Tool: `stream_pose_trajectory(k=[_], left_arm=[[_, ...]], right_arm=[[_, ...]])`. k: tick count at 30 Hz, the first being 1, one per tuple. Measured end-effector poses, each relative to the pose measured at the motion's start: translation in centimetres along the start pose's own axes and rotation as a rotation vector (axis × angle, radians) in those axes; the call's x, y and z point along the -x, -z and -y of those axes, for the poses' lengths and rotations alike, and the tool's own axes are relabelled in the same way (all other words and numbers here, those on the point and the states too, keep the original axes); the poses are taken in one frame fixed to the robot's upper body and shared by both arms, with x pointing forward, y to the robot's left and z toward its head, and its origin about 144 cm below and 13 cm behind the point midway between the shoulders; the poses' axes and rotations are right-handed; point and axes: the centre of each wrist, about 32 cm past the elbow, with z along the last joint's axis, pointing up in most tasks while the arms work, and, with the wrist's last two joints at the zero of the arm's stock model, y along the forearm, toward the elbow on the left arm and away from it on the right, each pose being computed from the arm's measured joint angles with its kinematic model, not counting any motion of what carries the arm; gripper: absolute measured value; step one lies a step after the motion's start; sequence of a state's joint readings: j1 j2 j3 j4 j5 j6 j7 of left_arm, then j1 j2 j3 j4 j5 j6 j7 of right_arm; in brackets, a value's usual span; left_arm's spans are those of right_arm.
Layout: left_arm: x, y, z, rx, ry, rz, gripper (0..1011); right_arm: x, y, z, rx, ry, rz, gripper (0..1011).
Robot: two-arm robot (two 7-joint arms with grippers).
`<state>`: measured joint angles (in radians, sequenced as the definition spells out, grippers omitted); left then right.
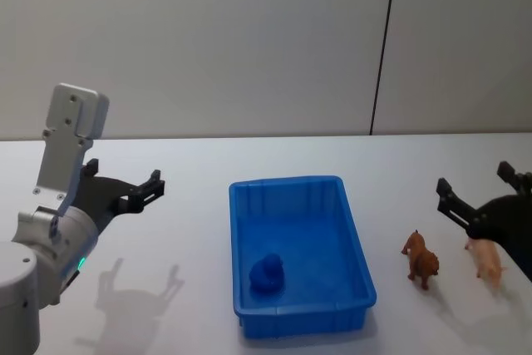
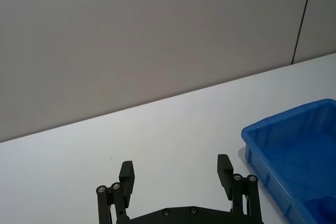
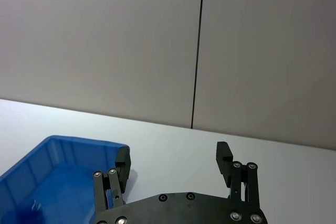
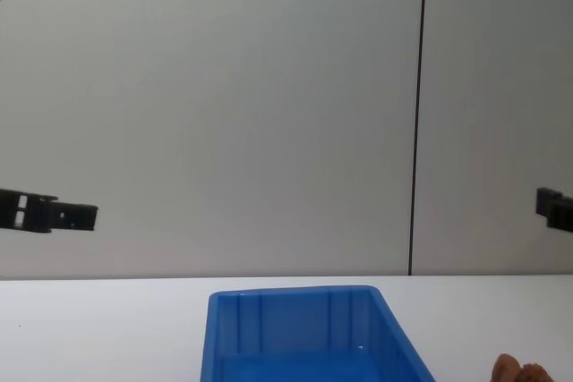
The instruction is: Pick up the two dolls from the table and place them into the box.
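Both spread wide and empty, left hand [image 2: 176, 167] and right hand [image 1: 474, 179] hover flanking the box [image 1: 287, 181].

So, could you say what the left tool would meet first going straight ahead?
Likely the grey wall: the left tool points over bare white tabletop, clear of the bright blue plastic bin.

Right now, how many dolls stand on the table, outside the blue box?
2. The reddish-brown doll stands just right of the box; the pale peach doll stands farther right, beside the right gripper. A small blue object lies inside the box.
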<state>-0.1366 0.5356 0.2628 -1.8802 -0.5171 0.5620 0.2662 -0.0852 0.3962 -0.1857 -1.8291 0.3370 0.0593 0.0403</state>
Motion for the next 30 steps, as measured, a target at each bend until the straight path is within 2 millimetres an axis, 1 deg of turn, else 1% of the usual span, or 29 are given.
stream_pose_trajectory(k=[6,15,30], left_arm=[[0.0,0.0,-0.3,-0.007,-0.038,0.0,1001],[-0.1,0.1,-0.6,-0.014,-0.071,0.0,1001],[-0.1,0.1,-0.8,-0.018,-0.091,0.0,1001]], right_arm=[[-0.1,0.1,0.8,0.044,0.003,-0.012,1001],[0.1,0.3,1.6,0.145,0.0,-0.034,1001],[0.3,1.1,1.8,0.309,0.01,-0.025,1001]])
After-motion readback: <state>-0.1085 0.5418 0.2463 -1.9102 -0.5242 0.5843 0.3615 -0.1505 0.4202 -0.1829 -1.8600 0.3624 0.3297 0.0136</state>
